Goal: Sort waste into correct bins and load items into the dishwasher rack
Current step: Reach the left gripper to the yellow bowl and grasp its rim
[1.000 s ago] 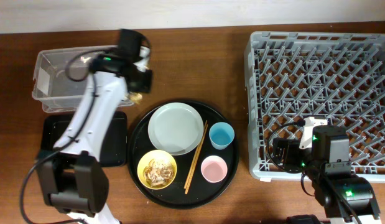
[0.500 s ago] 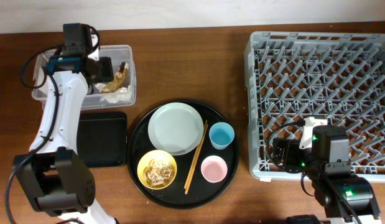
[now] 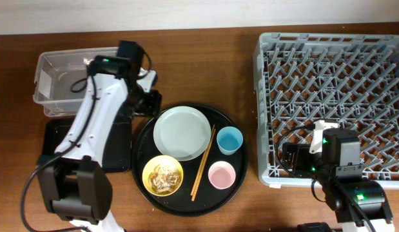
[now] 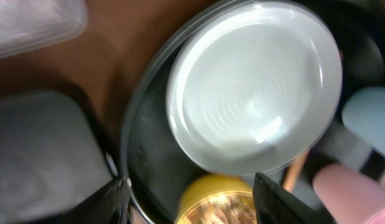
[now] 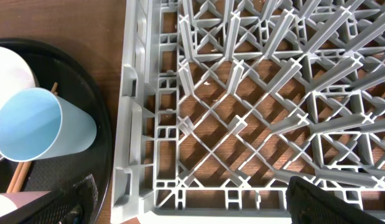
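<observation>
**Overhead and wrist views of a brown wooden table (image 3: 186,58).**

**Near edge.** The right gripper (image 5: 189,194) hovers over the 7 o'clock corner of the dishwasher rack (image 3: 334,90). Its jaws are spread wide with nothing between them. A narrow strip of bare wood separates the rack's left wall from the 3 o'clock rim of the round black tray (image 3: 144,145).

**On the round tray.**
- The yellow bowl (image 3: 163,176) sits at 7 o'clock and holds the brownish food scraps (image 3: 163,178).
- The pink cup (image 3: 221,174) sits at 5 o'clock.
- The chopsticks (image 3: 202,162) lie slantwise through the middle, between the bowl and the cups.
- Farther back, the plate (image 3: 182,133) fills 11 o'clock.
- The blue cup (image 3: 229,140) stands at 2 o'clock, upright but looking slanted in the right wrist view.

**Left side.** The shallow black tray (image 3: 54,138) lies just beside the round tray's 9 o'clock rim, partly hidden by the left arm. The left gripper (image 4: 191,194) hangs above the 10 o'clock rim, close to the plate's edge. Its jaws are apart and grip nothing.

**Far edge.** The clear tub (image 3: 57,77) stands beyond the black tray, with its right end covered by the arm. A pale band runs behind the table.

**Count.** One plate, one bowl, two cups, two chopsticks, one rack, one tub, one rectangular tray, one round tray.
</observation>
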